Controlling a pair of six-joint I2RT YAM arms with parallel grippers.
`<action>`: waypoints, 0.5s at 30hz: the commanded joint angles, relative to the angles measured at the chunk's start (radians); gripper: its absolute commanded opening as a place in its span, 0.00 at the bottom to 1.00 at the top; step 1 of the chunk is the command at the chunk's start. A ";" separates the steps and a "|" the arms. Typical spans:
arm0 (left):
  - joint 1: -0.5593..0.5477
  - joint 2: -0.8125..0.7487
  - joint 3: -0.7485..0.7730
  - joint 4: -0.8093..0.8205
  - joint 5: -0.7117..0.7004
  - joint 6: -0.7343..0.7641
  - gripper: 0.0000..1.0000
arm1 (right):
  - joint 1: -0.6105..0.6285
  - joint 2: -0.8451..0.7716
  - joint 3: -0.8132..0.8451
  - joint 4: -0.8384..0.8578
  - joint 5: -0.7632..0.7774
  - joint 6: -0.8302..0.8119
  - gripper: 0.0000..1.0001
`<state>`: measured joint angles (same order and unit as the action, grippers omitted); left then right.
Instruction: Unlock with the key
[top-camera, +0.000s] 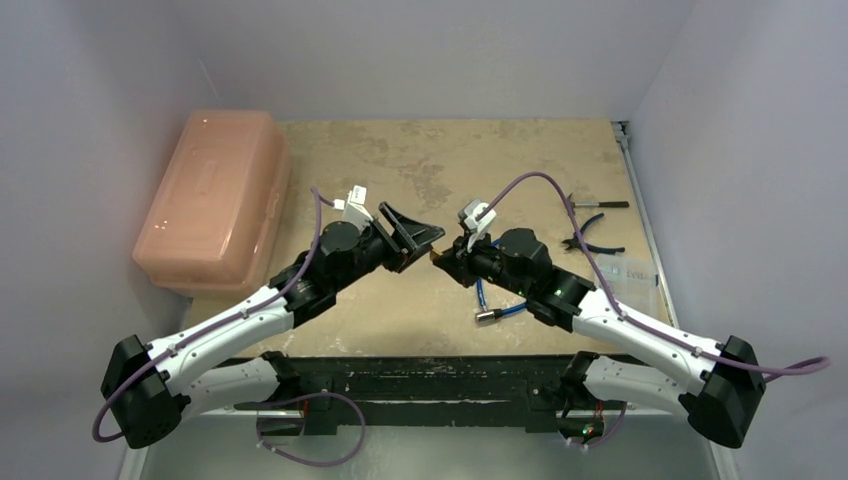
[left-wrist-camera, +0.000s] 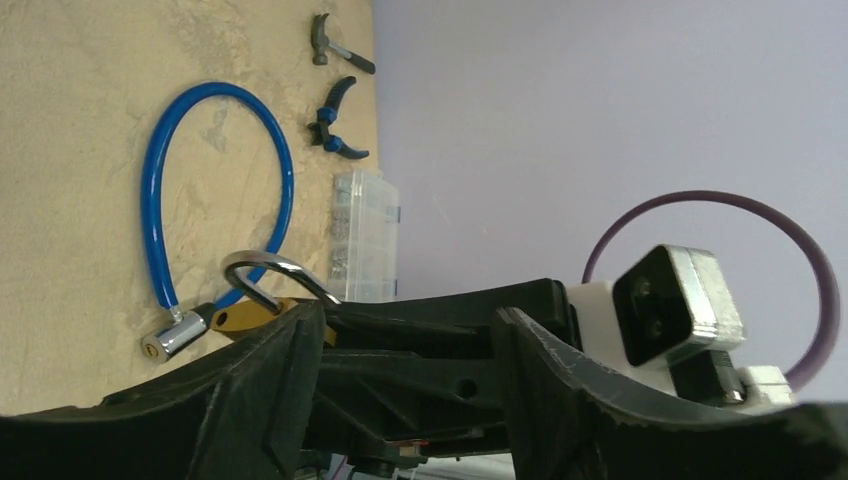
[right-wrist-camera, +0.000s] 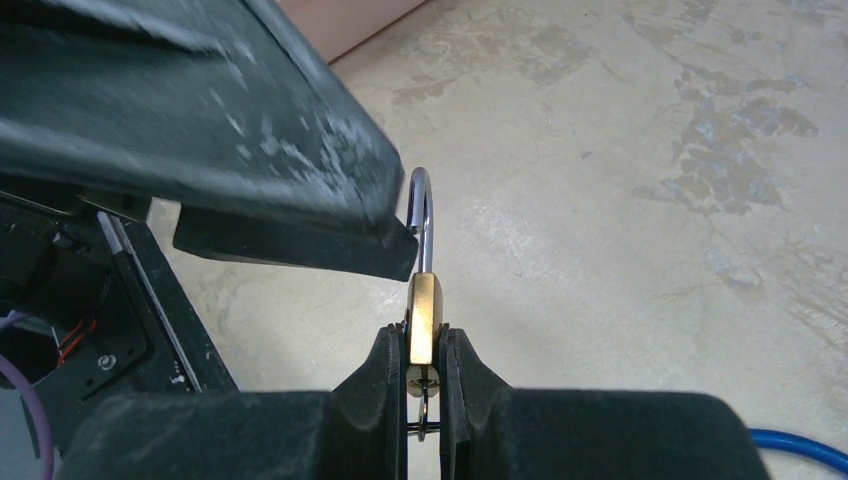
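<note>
Clamps flat brass padlock (right-wrist-camera: 424, 300) in right pincer (right-wrist-camera: 424, 345), above worktop (top-camera: 450, 150) centre. Polished curved shackle (right-wrist-camera: 427, 235) toward 12 o'clock, plain only from right wrist. Spreads left pincer (top-camera: 410, 235) wide, just beside it at 9 o'clock. From left wrist alone: glossy blue cable loop (left-wrist-camera: 150, 180) lying on mottled worktop.

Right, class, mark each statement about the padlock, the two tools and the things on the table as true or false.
1. The right tool is shut on the brass padlock. True.
2. The left tool is clamped shut on the shackle. False: its jaws stand open.
3. A blue cable lies on the table. True.
4. The pink box sits at the table's right side. False: it sits at the left side.
</note>
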<state>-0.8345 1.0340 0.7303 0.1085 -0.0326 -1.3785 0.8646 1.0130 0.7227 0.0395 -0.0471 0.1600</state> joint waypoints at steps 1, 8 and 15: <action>-0.005 -0.008 0.071 0.031 0.028 0.041 0.74 | -0.001 0.011 -0.007 0.088 -0.012 0.060 0.00; -0.001 -0.069 0.105 -0.068 0.047 0.141 0.85 | -0.001 0.044 0.011 0.123 -0.045 0.138 0.00; 0.006 -0.252 0.228 -0.449 -0.219 0.458 0.84 | -0.001 0.093 0.007 0.173 -0.057 0.242 0.00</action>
<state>-0.8330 0.9005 0.8627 -0.1425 -0.0750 -1.1458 0.8646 1.0916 0.7116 0.1108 -0.0887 0.3187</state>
